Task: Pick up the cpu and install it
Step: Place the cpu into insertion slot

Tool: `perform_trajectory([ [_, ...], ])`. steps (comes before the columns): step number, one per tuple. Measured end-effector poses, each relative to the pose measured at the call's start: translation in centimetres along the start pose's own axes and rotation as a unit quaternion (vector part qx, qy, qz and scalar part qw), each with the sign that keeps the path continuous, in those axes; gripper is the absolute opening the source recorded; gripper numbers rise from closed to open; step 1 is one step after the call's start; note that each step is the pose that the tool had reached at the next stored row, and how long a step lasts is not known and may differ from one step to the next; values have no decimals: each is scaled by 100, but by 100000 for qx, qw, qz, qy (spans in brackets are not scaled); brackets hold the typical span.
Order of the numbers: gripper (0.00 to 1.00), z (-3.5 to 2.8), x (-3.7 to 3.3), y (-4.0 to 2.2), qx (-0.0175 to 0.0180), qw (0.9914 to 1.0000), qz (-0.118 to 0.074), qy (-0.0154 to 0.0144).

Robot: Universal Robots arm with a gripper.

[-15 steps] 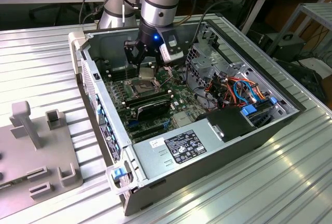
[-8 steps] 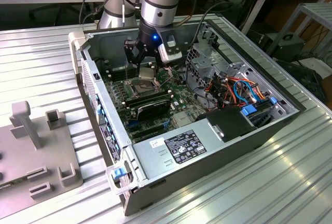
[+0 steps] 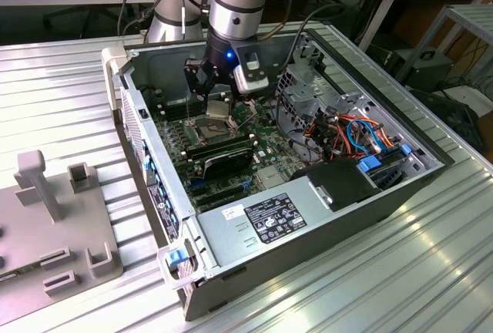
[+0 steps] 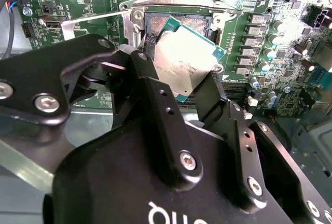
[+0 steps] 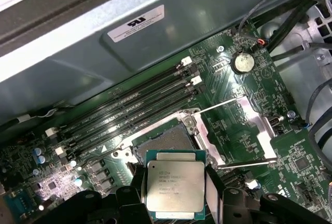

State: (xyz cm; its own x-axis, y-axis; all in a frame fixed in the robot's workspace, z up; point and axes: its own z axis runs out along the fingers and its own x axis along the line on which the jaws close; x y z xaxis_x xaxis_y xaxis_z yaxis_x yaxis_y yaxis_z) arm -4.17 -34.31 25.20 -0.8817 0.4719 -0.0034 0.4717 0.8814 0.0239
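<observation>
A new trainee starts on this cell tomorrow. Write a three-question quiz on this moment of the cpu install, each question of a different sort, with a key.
1. True or false: the claw is shut on the cpu.
2. Where is the cpu relative to the socket?
A. seated in it, frame closed
B. held in the claw, not yet in the open socket
C. lying flat beside it
3. Fill in: in the first wrist view, the round silver part past the socket is a coin ____.

Key: 1 true; 2 B; 3 battery.
</observation>
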Motion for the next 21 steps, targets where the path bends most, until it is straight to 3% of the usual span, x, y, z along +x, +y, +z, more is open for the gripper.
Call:
perform_trajectory([
  [21,55,0,0,0,311,99900,4451,-262],
])
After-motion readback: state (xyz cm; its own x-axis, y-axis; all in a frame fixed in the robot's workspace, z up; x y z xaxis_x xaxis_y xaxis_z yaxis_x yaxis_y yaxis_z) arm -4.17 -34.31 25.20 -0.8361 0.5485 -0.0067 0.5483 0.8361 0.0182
